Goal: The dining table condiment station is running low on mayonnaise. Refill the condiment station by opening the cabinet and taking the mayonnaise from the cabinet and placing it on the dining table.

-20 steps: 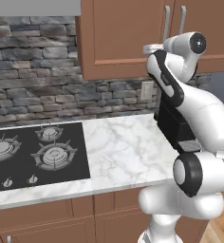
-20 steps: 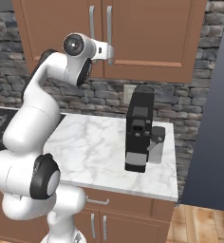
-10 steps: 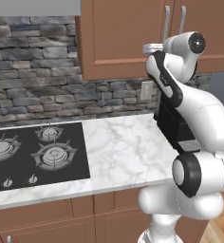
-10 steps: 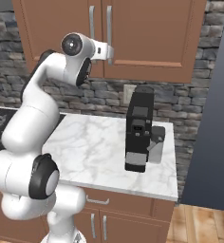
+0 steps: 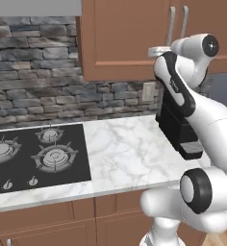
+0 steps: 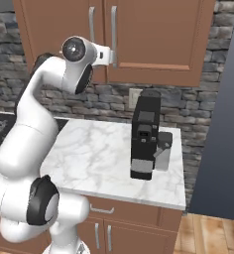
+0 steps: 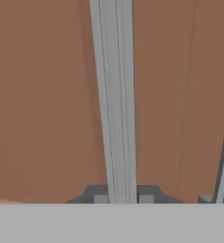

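Both base cameras look down over the counter [image 5: 130,158] from behind; the hand camera presses close against the cabinet [image 7: 47,104].

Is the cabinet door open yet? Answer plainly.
Only just: the cabinet door lies slightly ajar, gripper shut on its handle.

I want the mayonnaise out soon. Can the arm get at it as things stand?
Probably not yet: the cabinet door looks only slightly ajar, hiding what is inside. The gripper has its jaws shut on the handle.
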You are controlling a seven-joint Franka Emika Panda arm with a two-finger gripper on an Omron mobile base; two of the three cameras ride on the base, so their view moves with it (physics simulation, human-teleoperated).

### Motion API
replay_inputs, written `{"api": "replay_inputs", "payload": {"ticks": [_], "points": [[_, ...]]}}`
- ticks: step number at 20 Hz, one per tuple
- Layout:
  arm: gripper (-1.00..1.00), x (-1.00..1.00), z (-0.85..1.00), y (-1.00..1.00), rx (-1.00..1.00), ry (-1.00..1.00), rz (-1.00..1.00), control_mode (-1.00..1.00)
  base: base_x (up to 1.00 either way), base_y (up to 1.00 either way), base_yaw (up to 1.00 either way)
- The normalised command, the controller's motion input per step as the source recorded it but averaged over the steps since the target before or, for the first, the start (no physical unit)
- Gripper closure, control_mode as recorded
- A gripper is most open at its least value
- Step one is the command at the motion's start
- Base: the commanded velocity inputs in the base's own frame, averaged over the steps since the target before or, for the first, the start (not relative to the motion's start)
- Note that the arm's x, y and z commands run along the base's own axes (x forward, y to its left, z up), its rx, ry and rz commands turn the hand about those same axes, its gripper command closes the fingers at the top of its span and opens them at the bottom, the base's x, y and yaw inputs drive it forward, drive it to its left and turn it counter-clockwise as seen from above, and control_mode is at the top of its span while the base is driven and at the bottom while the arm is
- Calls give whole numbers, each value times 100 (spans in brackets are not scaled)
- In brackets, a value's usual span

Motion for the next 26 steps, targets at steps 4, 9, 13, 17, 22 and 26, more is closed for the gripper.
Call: {"api": "replay_inputs", "payload": {"ticks": [4,9,13,17,22,26], "points": [[100,-100,0,33,-4,0,17,-100,0,0,0],[100,-100,0,55,-17,1,20,-100,0,0,0],[-100,-100,0,64,-20,1,21,-100,0,0,0],[-100,-100,6,33,-9,2,11,-100,0,0,0],[-100,-100,28,-43,15,0,0,-100,0,0,0],[-100,-81,28,-100,34,13,0,-100,0,0,0]]}}
